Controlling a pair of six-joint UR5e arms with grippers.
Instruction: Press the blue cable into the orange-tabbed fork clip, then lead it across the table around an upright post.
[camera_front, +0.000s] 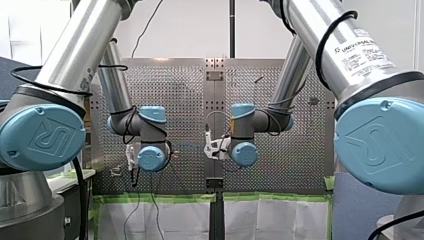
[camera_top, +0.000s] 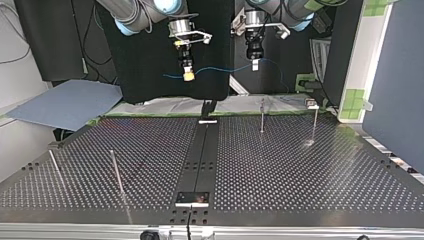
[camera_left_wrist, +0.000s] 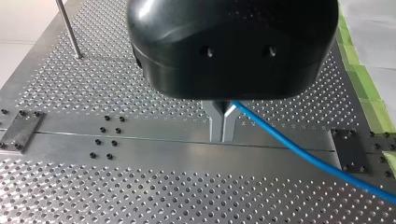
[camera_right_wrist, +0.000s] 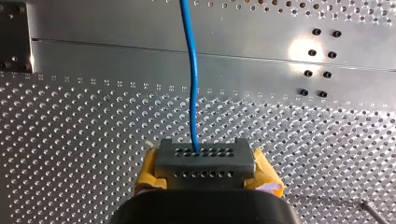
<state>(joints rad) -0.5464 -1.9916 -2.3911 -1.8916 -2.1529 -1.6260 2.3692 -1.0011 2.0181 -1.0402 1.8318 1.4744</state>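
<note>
Both grippers are pinched down on the one blue cable (camera_top: 220, 68), so nothing's open here. My left gripper (camera_left_wrist: 222, 138) has its two metal fingers (camera_left_wrist: 215, 122) pressed together with basically no gap. The cable comes out right beside them and runs off at a slant over the table (camera_left_wrist: 140, 196). My right gripper (camera_right_wrist: 201, 161) is the same deal: yellow pads (camera_right_wrist: 148, 173) squeezed in tight, with the cable coming out from between its grey fingertips and heading straight ahead across the plate. In the top view the cable hangs in the air between the two of them, well above the table surface and not touching it, with a slight sag in the middle. My right gripper (camera_top: 188, 76) is at that view's left and my left gripper (camera_top: 254, 65) is at its right. A short end sticks out past the right gripper, and the other side carries on past the left one and droops down behind the far edge. Count-wise it's two grippers, one cable, and four thin upright posts on the table. Two posts (camera_top: 116, 172) stand in the near part at the top view's left, and the other two are further back at its right, all well apart from the cable. A dark centre strip (camera_top: 200, 150) runs down the middle of the perforated plate. I can't pick out the clip for sure in any view.
</note>
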